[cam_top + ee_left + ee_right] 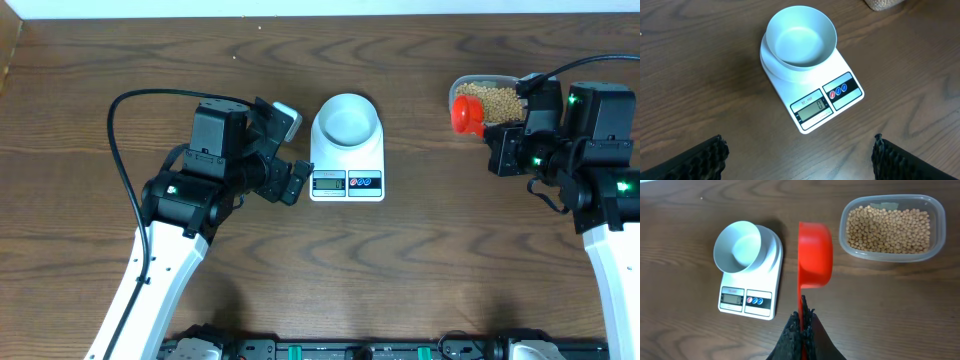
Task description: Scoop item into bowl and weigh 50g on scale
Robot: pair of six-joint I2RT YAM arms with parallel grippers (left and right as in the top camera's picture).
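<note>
The pale blue-white bowl point(346, 119) stands empty on the white scale point(347, 181), which reads 0 on its display point(811, 108). Tan beans point(492, 99) fill a clear plastic tub point(937, 230) at the back right. My right gripper point(803, 317) is shut on the handle of a red scoop point(814, 255), held on its side in the air between the scale and the tub, with no beans visible in it. My left gripper point(799, 150) is open and empty, hovering just left of the scale. The bowl point(738, 246) and scale also show in the right wrist view.
The wooden table point(420, 260) has its far edge along the top. The left arm point(190, 190) rests left of the scale. The right arm point(590, 150) sits right of the tub.
</note>
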